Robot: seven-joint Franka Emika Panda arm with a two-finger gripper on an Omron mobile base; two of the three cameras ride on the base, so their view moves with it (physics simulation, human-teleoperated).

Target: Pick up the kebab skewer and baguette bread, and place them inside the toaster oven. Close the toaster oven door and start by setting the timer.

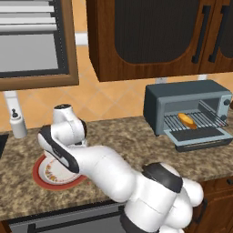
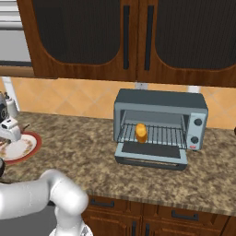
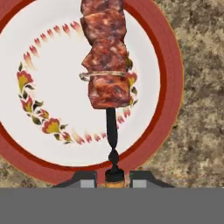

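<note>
The kebab skewer point(image 3: 106, 57), with dark red-brown meat chunks, reaches out over a red-rimmed floral plate point(image 3: 166, 52). My gripper point(image 3: 114, 178) is shut on the skewer's dark stick end. Whether the meat rests on the plate I cannot tell. The hand point(image 2: 9, 129) hangs over the plate point(image 1: 43, 175) at the counter's left. The baguette bread point(image 1: 187, 120) point(image 2: 141, 132) lies on the wire rack inside the grey-blue toaster oven point(image 1: 182, 98) point(image 2: 159, 103). The toaster oven door point(image 1: 202, 136) point(image 2: 151, 154) is folded down flat, open.
A white shaker point(image 1: 18, 125) stands at the back left of the granite counter point(image 2: 83, 156). The oven's knobs point(image 2: 198, 122) sit on its right side. Dark wood cabinets point(image 2: 124, 37) hang overhead.
</note>
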